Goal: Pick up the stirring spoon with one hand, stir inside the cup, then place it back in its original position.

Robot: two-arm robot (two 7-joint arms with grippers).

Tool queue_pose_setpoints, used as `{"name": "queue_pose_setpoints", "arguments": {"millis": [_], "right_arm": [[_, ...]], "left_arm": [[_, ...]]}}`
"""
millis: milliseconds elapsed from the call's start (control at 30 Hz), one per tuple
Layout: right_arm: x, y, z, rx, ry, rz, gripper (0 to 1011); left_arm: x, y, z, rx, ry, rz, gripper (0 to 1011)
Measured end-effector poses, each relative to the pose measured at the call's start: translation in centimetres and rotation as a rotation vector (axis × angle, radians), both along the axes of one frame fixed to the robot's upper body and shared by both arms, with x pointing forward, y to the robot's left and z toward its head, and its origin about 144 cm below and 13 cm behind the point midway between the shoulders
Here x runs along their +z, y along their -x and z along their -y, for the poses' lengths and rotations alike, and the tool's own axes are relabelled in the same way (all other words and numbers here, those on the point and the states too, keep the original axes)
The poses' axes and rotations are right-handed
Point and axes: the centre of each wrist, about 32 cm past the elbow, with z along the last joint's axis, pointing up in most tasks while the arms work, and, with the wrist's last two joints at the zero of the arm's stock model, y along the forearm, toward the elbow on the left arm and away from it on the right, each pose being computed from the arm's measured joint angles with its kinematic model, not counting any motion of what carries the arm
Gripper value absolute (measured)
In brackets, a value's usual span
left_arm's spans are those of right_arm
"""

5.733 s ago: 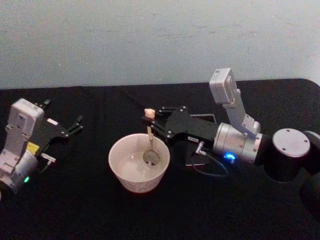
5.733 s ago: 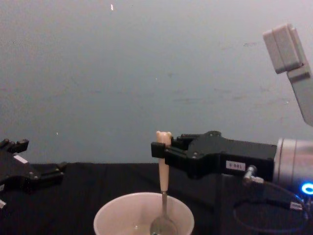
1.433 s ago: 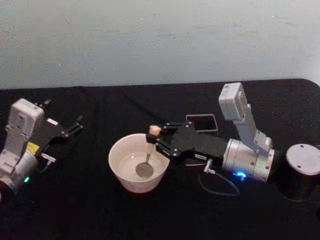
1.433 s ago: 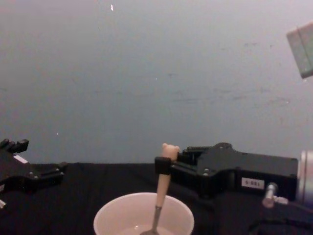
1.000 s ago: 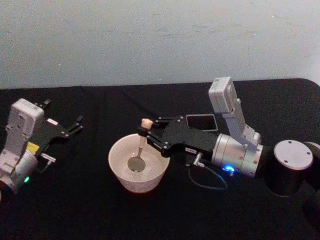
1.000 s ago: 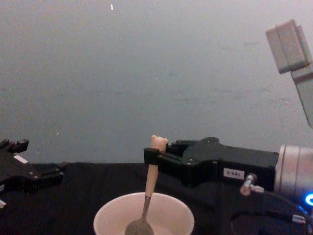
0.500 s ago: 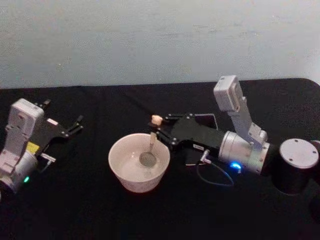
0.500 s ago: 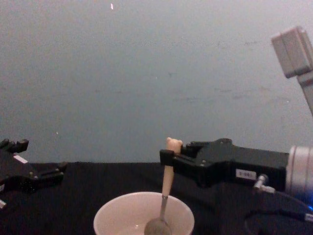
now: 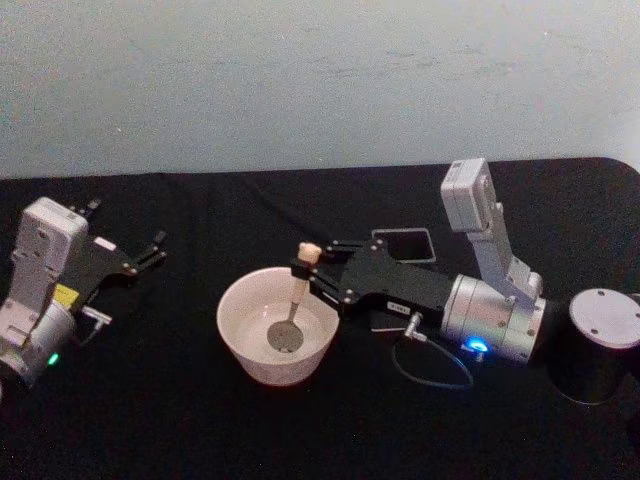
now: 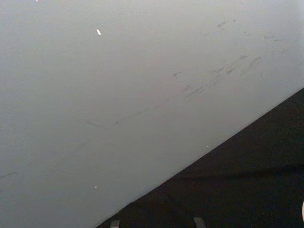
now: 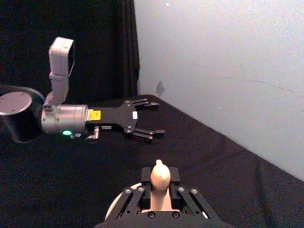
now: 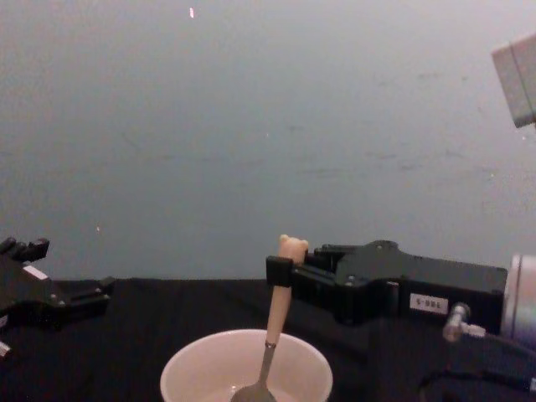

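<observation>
Between the closed fingers of my right gripper (image 9: 304,268) sits the beige handle of the spoon (image 9: 296,300), pinched just under its small bear head. My wrist camera looks straight over that grip: the bear head (image 11: 159,175) pokes up between the two black fingers, which press on it from either side.

From the chest, the spoon (image 12: 273,322) leans, with its top tipped to the right and its metal bowl lower and to the left. The bowl hangs inside the cup (image 9: 268,366), near the middle. Whether it touches the bottom I cannot tell. The cream cup (image 12: 188,373) stands on the black table (image 9: 200,425), about mid-scene and close in front of me.

Farther back and to the right of the cup stands the dark square holder (image 9: 401,232), its mouth open upward. Its near side is hidden behind the black body of my right gripper. My right arm reaches in from the right, lying low across the table, with a blue light glowing on the silver wrist.

Far off on the left, well apart from the cup, my left gripper (image 9: 150,250) rests over the table with its fingers spread wide. My right wrist camera sees it (image 11: 156,118) across the table, to the left of the pale wall (image 9: 300,80).
</observation>
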Motion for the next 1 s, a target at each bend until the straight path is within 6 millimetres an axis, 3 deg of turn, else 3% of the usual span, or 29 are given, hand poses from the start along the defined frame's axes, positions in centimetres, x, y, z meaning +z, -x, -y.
{"name": "queue_pose_setpoints", "arguments": {"millis": [1000], "right_arm": [[0.28,-0.89,0.0,-0.093,-0.037,-0.014,218]], "left_arm": [[0.0,0.0,0.0,0.0,0.0,0.0,1001]]}}
